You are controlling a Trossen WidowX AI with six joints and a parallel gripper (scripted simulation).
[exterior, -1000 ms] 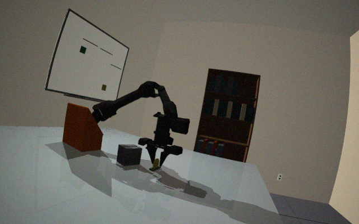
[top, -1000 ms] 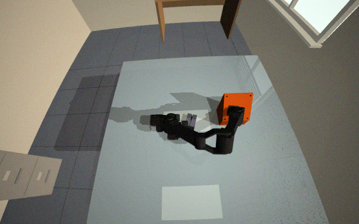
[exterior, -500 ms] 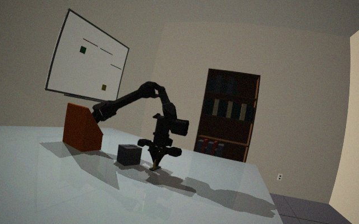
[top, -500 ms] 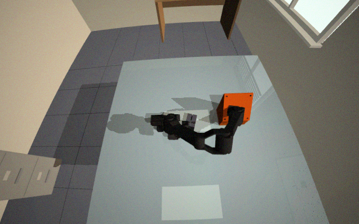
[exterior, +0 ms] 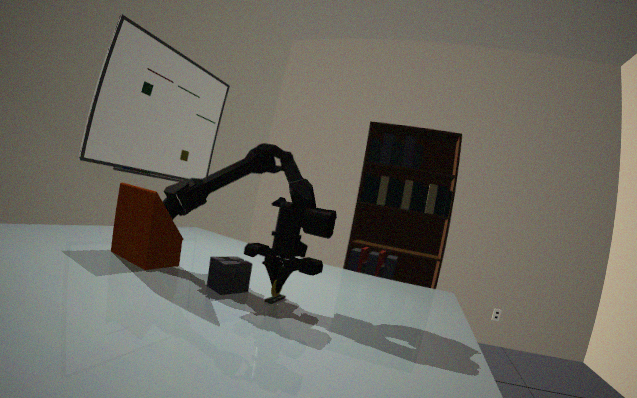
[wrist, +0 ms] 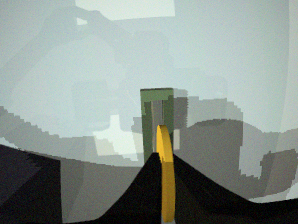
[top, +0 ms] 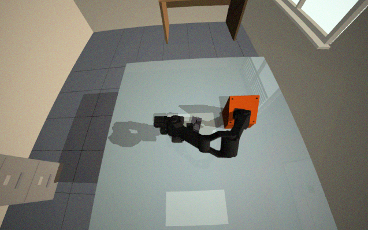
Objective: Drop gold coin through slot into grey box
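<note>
The gold coin (exterior: pixel 274 288) (wrist: pixel 169 190) stands on edge between the fingertips. My gripper (exterior: pixel 277 290) (wrist: pixel 161 159) points down and is shut on the coin; in the top view the arm hides the fingertips. The dark-green holder (exterior: pixel 275 299) (wrist: pixel 157 94) lies directly below, its groove partly visible in the wrist view. The coin's lower edge is at or just above the holder; I cannot tell if it is clear of the groove. The closed grey box (exterior: pixel 229 278) (top: pixel 196 123) stands beside the gripper, on the side toward the arm's base. Its lid slot is hard to make out.
A tall orange block (top: pixel 245 105) (exterior: pixel 137 231) stands by the arm's base, beyond the grey box. The arm (top: pixel 193 137) (exterior: pixel 230 175) reaches over the pale table (top: pixel 141 179) (exterior: pixel 25 300). The table's edge lies past the gripper, on the side away from the base.
</note>
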